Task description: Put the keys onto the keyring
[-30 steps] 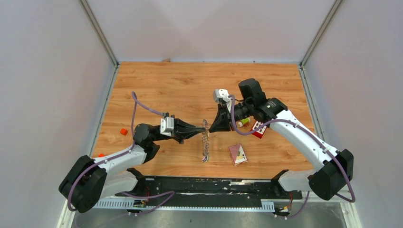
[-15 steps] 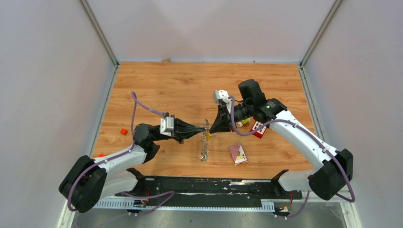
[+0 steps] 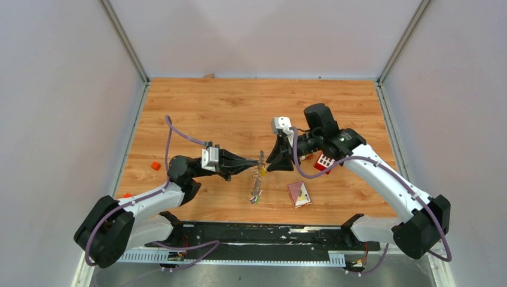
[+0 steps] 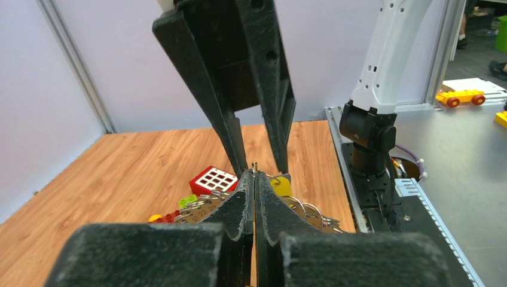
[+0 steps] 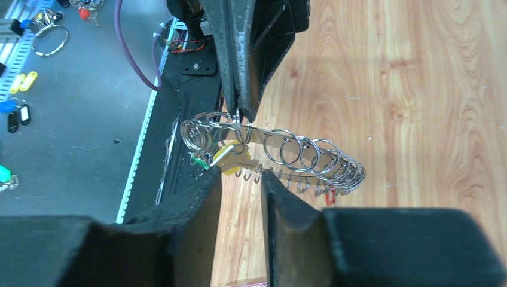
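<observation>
While the left hand (image 3: 258,159), fully closed, pinches the keyring (image 5: 299,155) hanging over the desk (image 3: 209,107), right hand (image 5: 240,177) slightly parted, gripping nothing, yellow-tagged key (image 5: 230,156) among the rings, just beyond its fingertips.

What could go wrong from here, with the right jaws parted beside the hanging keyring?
1. The right gripper holds nothing; if the yellow-tagged key is not fully threaded, which I cannot tell, it may drop.
2. The left gripper pinches the keyring only at its fingertips, so the loaded ring could slip or swing.
</observation>
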Robot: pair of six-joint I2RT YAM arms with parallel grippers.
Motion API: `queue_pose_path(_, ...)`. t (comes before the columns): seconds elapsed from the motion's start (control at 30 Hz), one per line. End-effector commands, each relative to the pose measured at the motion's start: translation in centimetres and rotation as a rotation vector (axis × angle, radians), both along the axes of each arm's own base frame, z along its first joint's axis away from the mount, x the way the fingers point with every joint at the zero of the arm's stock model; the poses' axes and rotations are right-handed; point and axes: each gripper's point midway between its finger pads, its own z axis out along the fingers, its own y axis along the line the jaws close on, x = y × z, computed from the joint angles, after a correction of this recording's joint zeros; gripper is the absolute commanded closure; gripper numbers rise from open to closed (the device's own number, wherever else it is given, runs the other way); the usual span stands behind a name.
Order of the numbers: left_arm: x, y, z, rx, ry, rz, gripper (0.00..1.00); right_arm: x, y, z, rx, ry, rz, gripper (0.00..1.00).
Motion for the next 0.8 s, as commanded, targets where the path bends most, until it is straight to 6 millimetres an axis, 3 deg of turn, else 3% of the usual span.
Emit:
queue_pose_path(0.0, -0.1, 0.5, 1.9, -0.058, -0.085, 0.032, 1.0, -0.3, -0.4, 2.7, 0.061, -0.131, -0.003, 0.64)
queue_pose_path(0.3, 0.6, 0.4, 2.0, -0.063, -0.067, 0.051, 1.0, -1.3, -0.6, 2.6, 0.086, -0.131, 0.013, 0.53)
queue_pose_path(0.63, 0.5, 0.4, 2.1, -0.068, -0.061, 0.05, 1.0, -0.6, 1.0, 1.1, 0.059, -0.053, 0.025, 0.54)
queue_pose_path(0.77, 0.5, 0.4, 2.1, -0.069, -0.062, 0.05, 1.0, -0.4, 1.3, 0.6, 0.048, -0.049, 0.016, 0.64)
